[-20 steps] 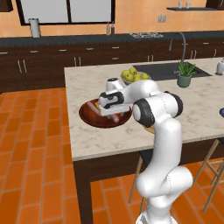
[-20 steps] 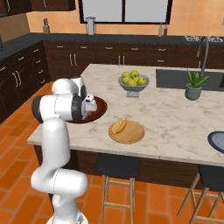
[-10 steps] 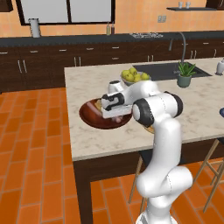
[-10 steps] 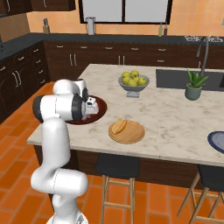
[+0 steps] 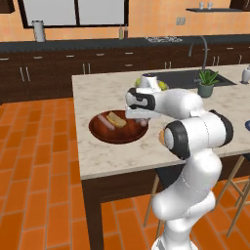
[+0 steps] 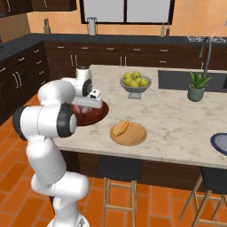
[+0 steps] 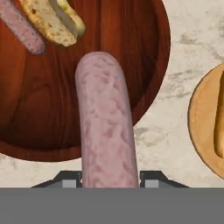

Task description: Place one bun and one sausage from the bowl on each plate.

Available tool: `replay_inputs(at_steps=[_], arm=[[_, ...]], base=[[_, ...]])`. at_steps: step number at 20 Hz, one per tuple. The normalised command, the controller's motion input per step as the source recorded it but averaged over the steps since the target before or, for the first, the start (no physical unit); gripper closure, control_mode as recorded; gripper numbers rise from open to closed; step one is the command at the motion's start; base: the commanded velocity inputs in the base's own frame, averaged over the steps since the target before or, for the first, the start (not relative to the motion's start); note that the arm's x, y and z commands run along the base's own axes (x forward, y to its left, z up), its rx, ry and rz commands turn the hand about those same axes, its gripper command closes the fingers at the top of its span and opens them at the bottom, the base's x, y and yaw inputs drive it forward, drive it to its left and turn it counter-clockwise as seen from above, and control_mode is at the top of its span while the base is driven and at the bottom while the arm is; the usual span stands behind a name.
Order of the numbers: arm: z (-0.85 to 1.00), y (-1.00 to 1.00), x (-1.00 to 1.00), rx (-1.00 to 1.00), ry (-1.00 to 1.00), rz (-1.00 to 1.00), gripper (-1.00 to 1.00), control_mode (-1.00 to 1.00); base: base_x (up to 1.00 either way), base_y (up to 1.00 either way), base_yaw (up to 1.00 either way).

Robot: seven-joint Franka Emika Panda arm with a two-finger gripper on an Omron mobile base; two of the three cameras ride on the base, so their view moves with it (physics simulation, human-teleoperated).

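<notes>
- The pincer [image 7: 109, 181] is clamped on a sausage [image 7: 107, 131]: in the hand view its two dark tips sit tight against either side of the pinkish cylinder, which runs up the middle of that view.
- A second ago the jaws stood wide over the bowl; half a second ago they had already come together, and they remain so now.
- The held sausage hangs above the near edge of the bowl [image 7: 52, 109], its rounded far end over the dark reddish wood, its near end over the bowl's rim and the marble worktop [image 7: 175, 109].
- In the left base view the hand [image 5: 139, 108] sits slightly higher over the bowl [image 5: 117, 132] than in the earlier pictures, where it was lower in the bowl.
- Inside the bowl lie a second sausage [image 7: 22, 26] and a bun [image 7: 54, 22], side by side near the far wall; the left base view shows the same pair, sausage [image 5: 105, 121] beside bun [image 5: 117, 119].
- The tan-orange plate [image 6: 133, 135] rests on the worktop just to the right of the bowl [image 6: 91, 113], apart from it, unchanged from earlier. A bun [image 6: 120, 128] already lies on it.
- The edge of that plate [image 7: 203, 118] shows at the right of the hand view.
- The dark blue-grey plate [image 6: 220, 142] lies well apart at the worktop's right end.
- A grey pedestal bowl of yellow-green fruit [image 6: 135, 82] stands behind the plates, as before.
</notes>
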Motion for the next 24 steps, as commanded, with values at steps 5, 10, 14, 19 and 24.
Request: replay_inputs(at_steps=[5,10,14,19,24], arm=[[0.46,-1.0,-1.0,0.21,-0.11,-0.1,1.0,-1.0],[0.01,-1.0,-0.84,0.11,-0.02,-0.16,1.0,-1.0],[-0.11,-1.0,-0.51,0.06,0.0,-0.17,1.0,-1.0],[-0.16,-1.0,0.02,0.0,0.02,-0.11,1.0,-1.0],[-0.37,-0.79,0.42,0.0,0.0,-0.03,1.0,-1.0]], base=[[0.0,0.0,0.0],[0.0,0.0,0.0],[0.0,0.0,0.0],[0.0,0.0,0.0],[0.0,0.0,0.0]])
